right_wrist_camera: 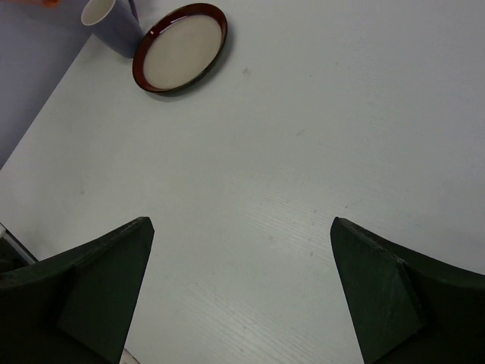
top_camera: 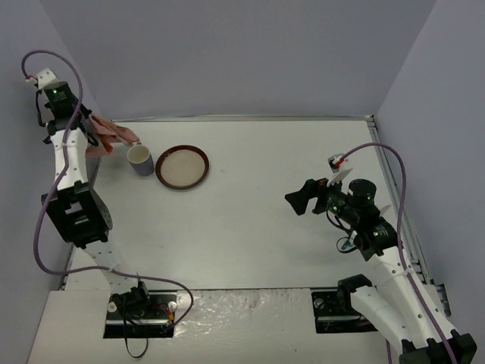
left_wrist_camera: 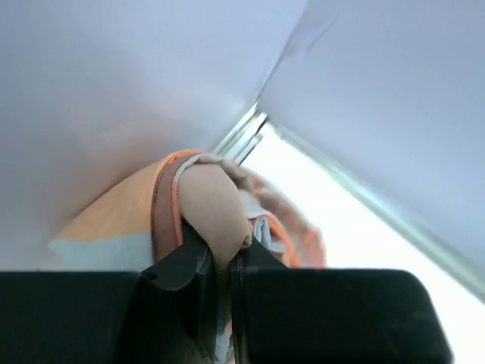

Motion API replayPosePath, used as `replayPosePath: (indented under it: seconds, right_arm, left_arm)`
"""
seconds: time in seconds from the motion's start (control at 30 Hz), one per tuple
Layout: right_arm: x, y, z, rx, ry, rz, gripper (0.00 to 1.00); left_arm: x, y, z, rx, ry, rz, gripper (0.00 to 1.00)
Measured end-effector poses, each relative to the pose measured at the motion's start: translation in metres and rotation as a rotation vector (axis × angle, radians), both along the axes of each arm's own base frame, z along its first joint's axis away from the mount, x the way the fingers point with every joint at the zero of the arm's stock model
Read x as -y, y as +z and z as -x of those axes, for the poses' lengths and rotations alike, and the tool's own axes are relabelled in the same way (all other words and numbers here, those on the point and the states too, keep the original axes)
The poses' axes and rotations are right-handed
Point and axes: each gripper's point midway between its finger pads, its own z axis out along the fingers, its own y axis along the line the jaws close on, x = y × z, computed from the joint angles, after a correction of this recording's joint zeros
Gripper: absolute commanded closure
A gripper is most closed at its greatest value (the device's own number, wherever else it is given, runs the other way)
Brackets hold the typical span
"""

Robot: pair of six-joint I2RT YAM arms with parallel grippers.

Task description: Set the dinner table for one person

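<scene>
The white dinner table [top_camera: 250,227] fills the top view. At its far left corner my left gripper [top_camera: 101,136] is shut on a bunched fold of the orange-and-blue plaid cloth mat [top_camera: 114,135]. In the left wrist view the cloth mat [left_wrist_camera: 208,201] bulges out between the closed black fingers of that gripper [left_wrist_camera: 227,254]. A grey mug [top_camera: 140,160] stands right beside the cloth, and a dark-rimmed plate [top_camera: 182,167] lies just right of the mug. My right gripper [top_camera: 303,199] hovers over the table's right half, open and empty [right_wrist_camera: 241,221]; its view shows the plate [right_wrist_camera: 180,47] and the mug [right_wrist_camera: 106,19] far off.
Grey walls close in the table at the back and on both sides. A metal rail [top_camera: 394,189] runs along the right edge and another along the back edge [left_wrist_camera: 356,189]. Both arm bases sit at the near edge.
</scene>
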Motion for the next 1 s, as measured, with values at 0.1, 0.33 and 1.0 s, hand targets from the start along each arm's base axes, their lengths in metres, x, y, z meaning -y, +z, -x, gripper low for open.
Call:
replayPosePath:
  seconds: [0.1, 0.33, 1.0]
  right_arm:
    - [0.000, 0.010, 0.005, 0.030, 0.004, -0.020, 0.00]
    - [0.000, 0.042, 0.017, 0.114, 0.013, -0.064, 0.00]
    - [0.019, 0.084, 0.031, 0.169, -0.086, -0.086, 0.00]
  left_arm:
    - [0.008, 0.077, 0.023, 0.114, 0.003, -0.038, 1.00]
    - [0.054, 0.229, 0.095, 0.365, -0.080, -0.089, 1.00]
    - [0.490, 0.106, 0.142, 0.034, -1.108, 0.200, 1.00]
